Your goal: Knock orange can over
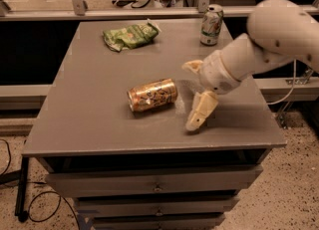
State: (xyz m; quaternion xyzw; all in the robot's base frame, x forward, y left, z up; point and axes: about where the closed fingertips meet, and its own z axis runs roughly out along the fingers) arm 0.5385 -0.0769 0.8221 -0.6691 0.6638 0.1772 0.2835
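One grey rectangular tabletop sits on a cabinet base with drawer fronts stacked below it. One white robot arm enters from the right side and slants down and to the left over the right half of the tabletop. At its end is one cream-coloured two-finger hand. The fingers are spread wide apart and hold nothing: the lower finger points down toward the front of the tabletop, with its tip at or just above the surface, and the upper finger juts out to the left. Three items rest on the tabletop. One crumpled green snack bag lies near the back left corner. One shiny orange-copper aluminium drink can lies on its side near the middle of the tabletop, just to the left of the hand and not touching it. One white-and-green drink can stands upright at the back right edge, well apart from the other can.
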